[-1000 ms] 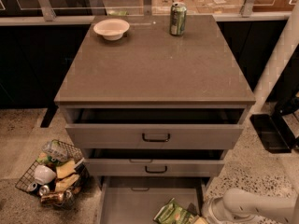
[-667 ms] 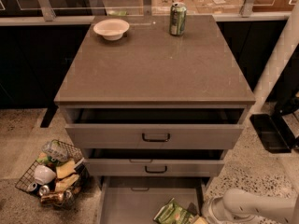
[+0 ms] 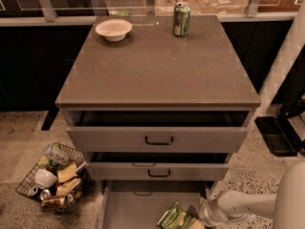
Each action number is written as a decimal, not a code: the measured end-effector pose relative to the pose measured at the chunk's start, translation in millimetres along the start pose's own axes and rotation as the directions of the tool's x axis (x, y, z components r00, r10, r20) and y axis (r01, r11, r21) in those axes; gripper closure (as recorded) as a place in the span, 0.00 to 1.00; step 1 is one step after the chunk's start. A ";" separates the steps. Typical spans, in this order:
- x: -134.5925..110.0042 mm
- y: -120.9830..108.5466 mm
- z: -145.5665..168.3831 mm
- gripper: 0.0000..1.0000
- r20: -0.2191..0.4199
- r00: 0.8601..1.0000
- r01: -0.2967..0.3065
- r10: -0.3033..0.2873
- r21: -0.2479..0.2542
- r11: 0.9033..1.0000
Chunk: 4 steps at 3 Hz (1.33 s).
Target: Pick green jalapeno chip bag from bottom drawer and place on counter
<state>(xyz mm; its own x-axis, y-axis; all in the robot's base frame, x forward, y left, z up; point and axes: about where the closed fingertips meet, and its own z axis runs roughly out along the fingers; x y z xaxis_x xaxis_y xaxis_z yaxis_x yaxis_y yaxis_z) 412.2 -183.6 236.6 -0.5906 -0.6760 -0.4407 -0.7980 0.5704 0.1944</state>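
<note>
Three drawers [image 3: 158, 140], one bowl [image 3: 113, 29] and one can [image 3: 181, 19] on the counter, one gripper [image 3: 199, 216] at one chip bag [image 3: 175, 220].

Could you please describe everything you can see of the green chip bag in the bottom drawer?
The green jalapeno chip bag is a small crinkly green packet with pale edges, lying flat and askew in the bottom drawer, toward its right side, partly cut off by the frame's lower edge. The gripper sits beside its right end; actual contact cannot be told.

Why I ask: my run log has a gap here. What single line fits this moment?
pincer: at bottom drawer, beside green jalapeno chip bag | bag: in drawer, not on counter | counter: holds bowl, can
</note>
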 end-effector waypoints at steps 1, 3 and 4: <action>6.9 0.6 29.1 0.00 0.001 1.000 0.014 -0.014 -0.037 0.999; 19.4 -1.5 61.4 0.00 -0.011 0.999 0.036 -0.037 -0.032 0.999; 20.6 0.5 77.8 0.00 -0.019 0.998 0.051 -0.052 -0.030 0.998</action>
<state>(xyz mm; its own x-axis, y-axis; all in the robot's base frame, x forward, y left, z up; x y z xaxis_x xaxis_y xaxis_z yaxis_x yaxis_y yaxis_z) 408.9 -160.9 159.4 -0.5506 -0.7137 -0.4331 -0.8305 0.5209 0.1975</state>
